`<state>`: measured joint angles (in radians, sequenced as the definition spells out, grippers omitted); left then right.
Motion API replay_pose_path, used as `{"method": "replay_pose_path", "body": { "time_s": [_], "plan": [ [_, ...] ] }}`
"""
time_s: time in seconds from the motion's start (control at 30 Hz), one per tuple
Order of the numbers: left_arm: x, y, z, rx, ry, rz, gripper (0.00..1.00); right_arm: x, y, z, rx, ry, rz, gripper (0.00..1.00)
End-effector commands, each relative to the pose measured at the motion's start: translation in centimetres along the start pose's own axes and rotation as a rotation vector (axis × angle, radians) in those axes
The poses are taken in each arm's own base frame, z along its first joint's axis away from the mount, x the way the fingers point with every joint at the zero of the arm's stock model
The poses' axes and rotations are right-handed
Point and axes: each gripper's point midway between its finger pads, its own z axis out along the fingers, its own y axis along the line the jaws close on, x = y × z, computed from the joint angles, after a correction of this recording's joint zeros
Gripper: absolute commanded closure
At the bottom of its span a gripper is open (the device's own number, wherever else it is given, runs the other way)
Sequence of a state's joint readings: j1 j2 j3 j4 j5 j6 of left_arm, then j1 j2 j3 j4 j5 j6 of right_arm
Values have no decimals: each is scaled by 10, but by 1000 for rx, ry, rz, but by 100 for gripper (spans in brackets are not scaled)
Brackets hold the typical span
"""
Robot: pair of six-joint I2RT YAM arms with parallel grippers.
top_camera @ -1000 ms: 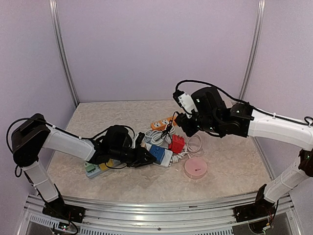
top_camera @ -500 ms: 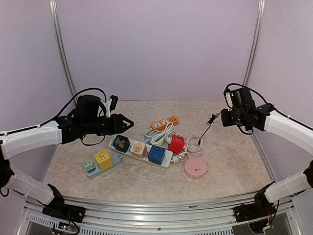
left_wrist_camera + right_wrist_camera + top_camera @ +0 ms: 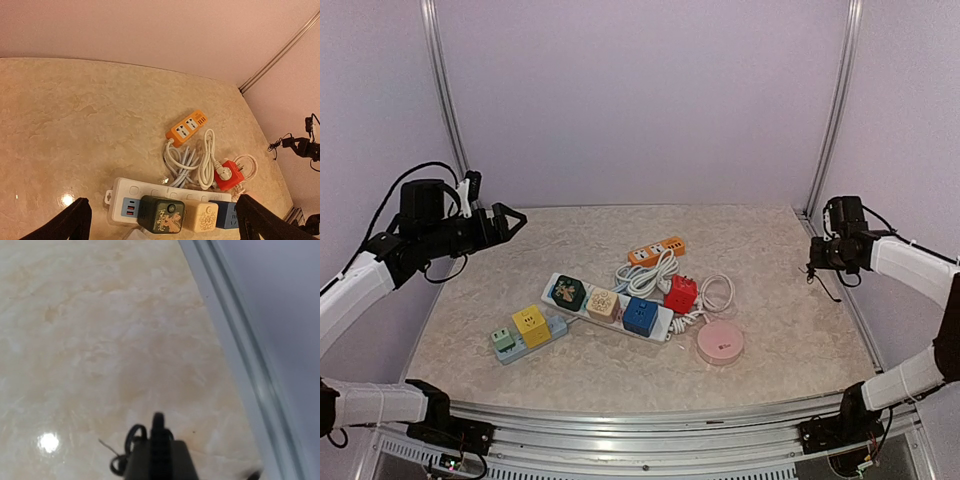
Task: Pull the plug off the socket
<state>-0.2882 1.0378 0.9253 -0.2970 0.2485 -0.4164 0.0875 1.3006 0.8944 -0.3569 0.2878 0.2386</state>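
The black plug (image 3: 158,425) is off the strip (image 3: 605,300), pinched in the clenched right gripper (image 3: 817,260), well apart to the strip's right. We judge the pull done, with at most a set-down left. 1 second ago both arms crowded the strip. Now the left gripper (image 3: 515,225) hangs far left, released and empty.

Between the left gripper (image 3: 161,200) fingers: white strip (image 3: 150,192) with gold-patterned dark green cube (image 3: 161,214), cream cube (image 3: 200,216), blue cube (image 3: 225,220). Beyond: red cube (image 3: 229,175), orange strip (image 3: 187,126). Marbled beige table (image 3: 75,110). Black cord (image 3: 131,434) at the right gripper (image 3: 158,417).
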Motion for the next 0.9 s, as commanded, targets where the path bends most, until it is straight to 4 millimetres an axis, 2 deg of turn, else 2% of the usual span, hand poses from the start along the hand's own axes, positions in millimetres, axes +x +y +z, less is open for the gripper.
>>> {"method": "replay_pose_path", "body": {
  "time_s": [0.0,0.27,0.4,0.53,0.63,0.87],
  "plan": [
    [4,12,-11,4,38,39,1,17,11,28,-50,67,7,100],
    [-4,55,-23,-86,-24,-30,1,35,33,56,-148,149,34,100],
    [-1,65,-29,-86,-45,-38,1,42,32,64,-144,171,35,86],
    [1,72,-29,-126,-33,-28,1,55,34,75,-155,219,36,82],
    [3,81,-28,-169,-15,-36,1,56,34,77,-153,221,38,77],
    [5,74,-24,-120,5,-31,1,56,30,77,-130,225,17,55]
  ]
}}
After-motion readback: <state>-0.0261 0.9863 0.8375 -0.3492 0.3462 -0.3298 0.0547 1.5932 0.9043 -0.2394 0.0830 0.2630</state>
